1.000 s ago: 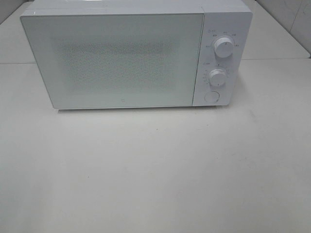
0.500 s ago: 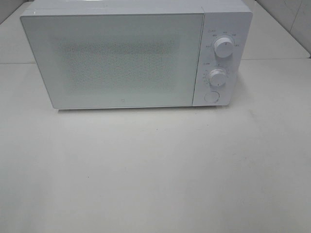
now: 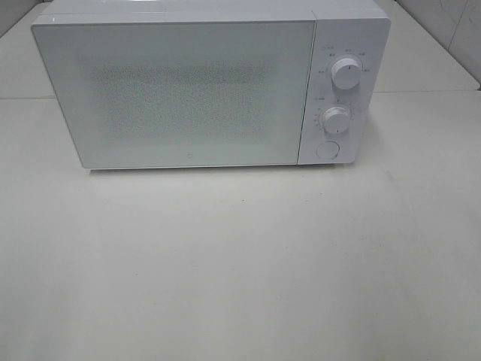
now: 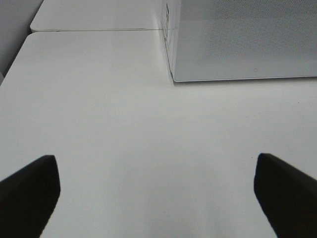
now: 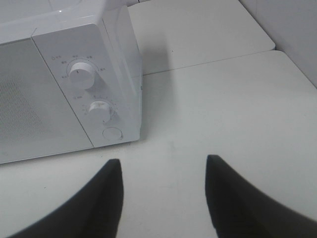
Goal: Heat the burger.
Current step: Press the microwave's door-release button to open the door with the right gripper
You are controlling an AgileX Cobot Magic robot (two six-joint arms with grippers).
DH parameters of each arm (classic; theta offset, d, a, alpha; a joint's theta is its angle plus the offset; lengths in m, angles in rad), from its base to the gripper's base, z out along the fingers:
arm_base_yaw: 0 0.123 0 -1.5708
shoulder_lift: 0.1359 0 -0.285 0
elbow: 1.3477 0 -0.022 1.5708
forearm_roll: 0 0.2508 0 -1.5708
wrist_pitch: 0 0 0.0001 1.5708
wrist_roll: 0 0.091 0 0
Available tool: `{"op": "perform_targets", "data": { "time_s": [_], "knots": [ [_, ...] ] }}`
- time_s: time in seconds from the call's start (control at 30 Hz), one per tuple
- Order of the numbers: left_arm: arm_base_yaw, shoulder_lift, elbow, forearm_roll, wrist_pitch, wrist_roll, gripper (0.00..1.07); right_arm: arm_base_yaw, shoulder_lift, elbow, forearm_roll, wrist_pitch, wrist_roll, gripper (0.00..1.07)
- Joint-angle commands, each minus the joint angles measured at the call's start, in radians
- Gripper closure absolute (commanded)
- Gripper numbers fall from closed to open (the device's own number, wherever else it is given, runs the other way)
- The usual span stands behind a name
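Burger: shows in no view; whether it sits inside the oven cannot be told.
Microwave (image 3: pixel 323 30): white, standing on the table (image 3: pixel 240 263). Its door (image 3: pixel 180 94) is shut, and the pale dotted panel hides the cavity.
Controls: upper dial (image 3: pixel 346 73), lower dial (image 3: pixel 337 120), round button (image 3: pixel 327 150). Markings are too small to read.
Left gripper (image 4: pixel 156 162): dark fingers spread wide, tips only, rest cut off; nothing between.
Right gripper (image 5: pixel 164 163): fingers parted more narrowly, empty, facing the control panel.
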Motion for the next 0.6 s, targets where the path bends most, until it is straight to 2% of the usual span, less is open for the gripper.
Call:
{"op": "perform_targets", "data": {
  "time_s": [0.03,0.17,0.3,0.6],
  "knots": [
    [0.001,-0.021,0.003,-0.002,-0.004,-0.006,0.06,-0.008,0.064,0.010,-0.002,-0.096,-0.002,0.65],
    [0.001,-0.021,0.003,-0.002,-0.004,-0.006,0.06,-0.008,0.130,0.010,-0.004,-0.151,-0.002,0.70],
    [0.001,-0.021,0.003,-0.002,-0.004,-0.006,0.06,-0.008,0.247,0.010,-0.004,-0.255,0.006,0.79],
    [0.001,-0.021,0.003,-0.002,-0.004,-0.006,0.06,-0.008,0.444,0.010,-0.005,-0.441,0.033,0.88]
  ]
}}
